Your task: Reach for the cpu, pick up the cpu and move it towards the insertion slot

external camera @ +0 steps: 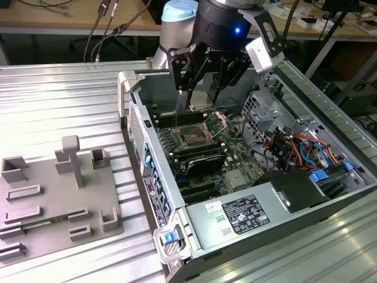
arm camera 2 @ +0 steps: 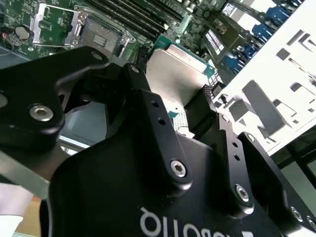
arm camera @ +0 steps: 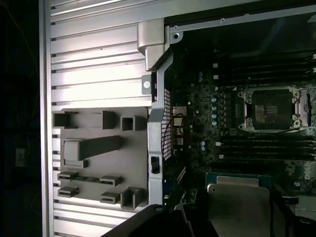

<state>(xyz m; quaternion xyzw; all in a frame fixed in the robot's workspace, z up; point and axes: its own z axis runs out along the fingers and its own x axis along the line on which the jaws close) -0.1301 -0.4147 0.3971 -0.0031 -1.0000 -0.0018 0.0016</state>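
The cpu (arm camera 2: 175,74), a flat square chip with a silvery top, sits between the black fingers of my gripper (arm camera 2: 170,101), which is shut on it. In the first wrist view the cpu (arm camera: 238,195) hangs over the green board, a short way from the insertion slot (arm camera: 270,109). The slot (arm camera 2: 98,33) has a dark centre, and its silver retention frame is swung open. In the exterior view my gripper (external camera: 201,94) hovers inside the open computer case, just above and behind the insertion slot (external camera: 193,137).
A grey tray (external camera: 35,221) with raised blocks lies on the ribbed metal table at the exterior view's left. The case wall (external camera: 136,118) stands between tray and board. Long black memory slots (external camera: 197,154) flank the socket. A power supply (external camera: 247,213) and cabled drive cage (external camera: 294,144) fill the right.
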